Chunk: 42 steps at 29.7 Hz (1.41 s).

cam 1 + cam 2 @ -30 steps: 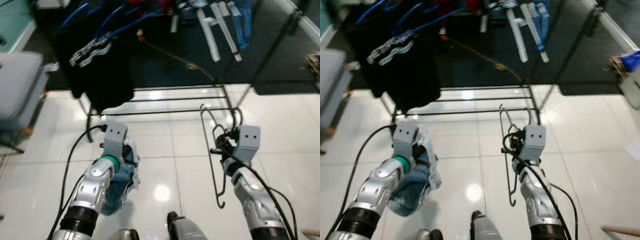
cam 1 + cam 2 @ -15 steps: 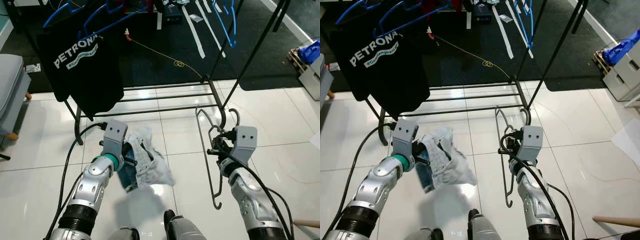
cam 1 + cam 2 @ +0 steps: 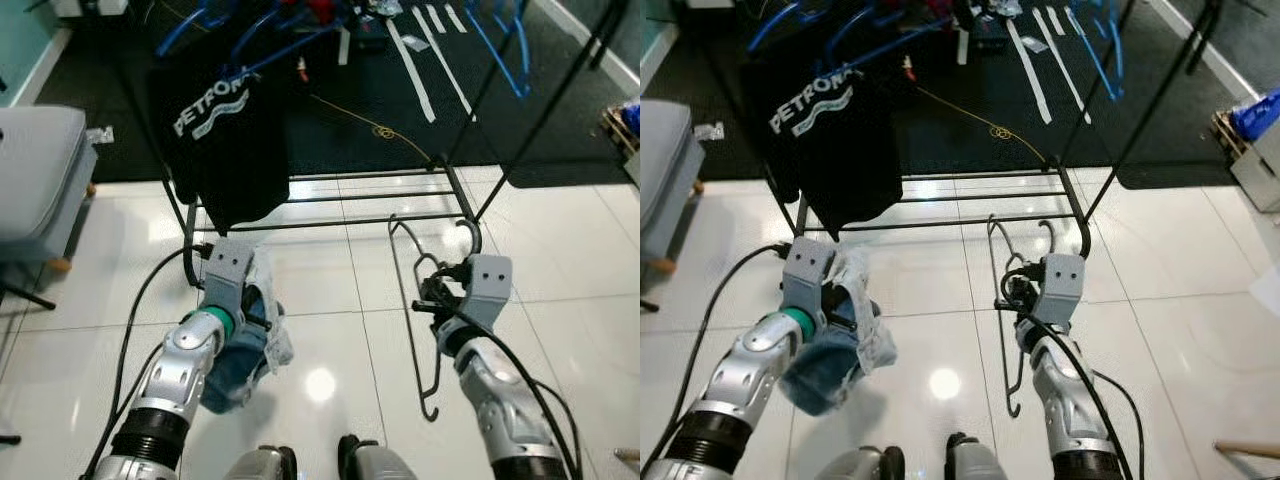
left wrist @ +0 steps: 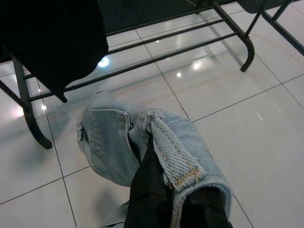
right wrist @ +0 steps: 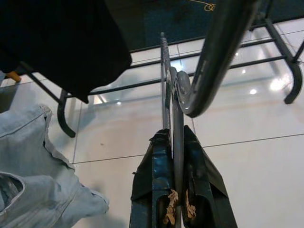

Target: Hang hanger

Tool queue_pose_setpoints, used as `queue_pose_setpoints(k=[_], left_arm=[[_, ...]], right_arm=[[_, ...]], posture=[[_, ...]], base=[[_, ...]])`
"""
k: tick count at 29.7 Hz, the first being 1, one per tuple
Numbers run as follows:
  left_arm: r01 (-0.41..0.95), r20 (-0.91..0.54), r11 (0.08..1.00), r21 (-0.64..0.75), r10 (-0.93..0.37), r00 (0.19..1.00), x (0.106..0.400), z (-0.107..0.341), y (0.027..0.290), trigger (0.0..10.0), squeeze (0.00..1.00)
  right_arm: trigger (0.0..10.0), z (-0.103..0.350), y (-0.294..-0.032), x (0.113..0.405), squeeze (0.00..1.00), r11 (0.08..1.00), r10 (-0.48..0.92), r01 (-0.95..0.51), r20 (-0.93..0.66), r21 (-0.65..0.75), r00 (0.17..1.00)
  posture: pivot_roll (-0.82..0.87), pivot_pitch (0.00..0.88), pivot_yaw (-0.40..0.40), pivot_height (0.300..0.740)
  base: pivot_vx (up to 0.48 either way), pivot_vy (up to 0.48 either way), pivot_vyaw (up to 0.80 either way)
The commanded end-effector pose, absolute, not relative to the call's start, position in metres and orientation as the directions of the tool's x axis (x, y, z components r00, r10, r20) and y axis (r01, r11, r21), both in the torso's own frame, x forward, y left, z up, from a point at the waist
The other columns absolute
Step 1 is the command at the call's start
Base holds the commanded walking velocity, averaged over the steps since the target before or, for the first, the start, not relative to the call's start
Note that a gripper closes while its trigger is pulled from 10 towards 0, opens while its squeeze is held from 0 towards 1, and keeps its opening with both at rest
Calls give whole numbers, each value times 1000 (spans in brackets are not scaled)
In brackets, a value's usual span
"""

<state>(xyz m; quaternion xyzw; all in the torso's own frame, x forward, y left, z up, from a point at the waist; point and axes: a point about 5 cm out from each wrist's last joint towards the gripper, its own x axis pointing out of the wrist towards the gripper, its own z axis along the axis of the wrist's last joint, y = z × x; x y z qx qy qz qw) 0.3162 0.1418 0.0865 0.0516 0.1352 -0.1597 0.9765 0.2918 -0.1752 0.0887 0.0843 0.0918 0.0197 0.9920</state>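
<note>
My right gripper (image 3: pixel 428 297) is shut on a grey metal hanger (image 3: pixel 408 330), which hangs upright with its hook (image 3: pixel 426 262) close to the gripper; in the right wrist view the wire of the hanger (image 5: pixel 174 123) runs between the black fingers (image 5: pixel 156 164). My left gripper (image 3: pixel 258 315) is shut on a pair of light blue denim shorts (image 3: pixel 240 345) that droop below it; the left wrist view has the denim (image 4: pixel 175 156) draped over the fingers. Ahead stands a black clothes rack (image 3: pixel 330 200) with a black printed T-shirt (image 3: pixel 225 130) on a blue hanger.
Blue hangers (image 3: pixel 500 30) hang on the rack at the right. A grey padded seat (image 3: pixel 35 185) stands at the left. White glossy tiles (image 3: pixel 330 300) lie under me; beyond the rack's base bars is a dark carpet (image 3: pixel 400 90) with white tape strips and a cord.
The view has shifted. The denim shorts, flared out to the right half a second ago, now hang bunched under my left gripper. The hanger stays in my right gripper.
</note>
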Motion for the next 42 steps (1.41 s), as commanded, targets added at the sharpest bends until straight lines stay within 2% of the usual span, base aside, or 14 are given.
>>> queue_pose_setpoints(k=[1, 9, 12, 18, 19, 20, 25, 27, 30, 32, 34, 36, 39, 42], left_arm=[[359, -273, 931, 66, -329, 904, 316, 89, 136, 10000, 0], [383, -275, 920, 84, -348, 896, 315, 89, 133, 10000, 0], [326, -283, 943, 69, -295, 913, 318, 89, 136, 10000, 0], [317, -289, 947, 59, -287, 913, 319, 89, 137, 10000, 0], [306, -287, 950, 56, -278, 917, 320, 90, 139, 10000, 0], [256, -310, 961, 100, -214, 926, 324, 90, 146, 10000, 0], [220, -343, 962, 158, -156, 926, 328, 89, 152, 10000, 0], [179, -326, 952, 249, -92, 941, 335, 95, 153, 10000, 0], [166, -307, 945, 283, -75, 949, 338, 98, 152, 10000, 0], [84, -301, 942, 326, 19, 953, 347, 104, 156, 10000, 0], [52, -302, 937, 344, 58, 952, 349, 106, 157, 10000, 0], [-28, -295, 898, 438, 173, 940, 357, 115, 165, 10000, 0], [-54, -289, 879, 475, 213, 933, 360, 119, 167, 10000, 0], [-113, -249, 820, 561, 297, 922, 366, 129, 171, 10000, 0]], right_arm=[[10000, 83, -180, 288, 0, 984, 38, -1, -200, 179, 979], [10000, 83, -180, 287, 0, 983, 33, 4, -201, 183, 979], [10000, 84, -181, 288, 0, 983, 32, 4, -199, 182, 980], [10000, 87, -181, 288, 0, 984, 38, -3, -192, 181, 981], [10000, 89, -179, 289, 0, 984, 58, -25, -187, 174, 981], [10000, 94, -173, 288, 0, 984, 155, -133, -192, 123, 969], [10000, 96, -167, 284, 0, 968, 251, -241, -209, 74, 945], [10000, 104, -156, 275, 0, 911, 412, -407, -218, 70, 885], [10000, 107, -152, 272, 0, 885, 464, -460, -217, 72, 859], [10000, 115, -142, 265, 0, 814, 576, -576, -227, 74, 785], [10000, 117, -140, 263, 0, 792, 604, -606, -233, 74, 762], [10000, 123, -138, 257, 0, 745, 659, -662, -236, 77, 714], [10000, 125, -138, 256, 0, 730, 675, -679, -236, 77, 699], [10000, 131, -139, 250, 0, 676, 726, -733, -248, 80, 642]], posture=[[-51, 110, 55, 740], [-52, 104, 58, 740], [-55, 100, 59, 740], [-58, 94, 54, 740], [-60, 93, 54, 740], [-63, 88, 53, 740], [-65, 85, 52, 740], [-64, 82, 53, 740], [-65, 82, 55, 740], [-69, 82, 60, 740], [-68, 82, 59, 740], [-66, 83, 59, 740], [-66, 83, 59, 740], [-61, 85, 59, 740]], base=[[0, -480, 0], [0, -480, 0], [0, 0, 0], [0, 0, 0], [0, 0, 0], [0, 0, 0], [0, 0, 0], [0, 0, 0], [0, 0, 0], [0, 0, 0], [0, 0, 0], [0, 0, 0], [0, 0, 0], [0, 0, 0]])
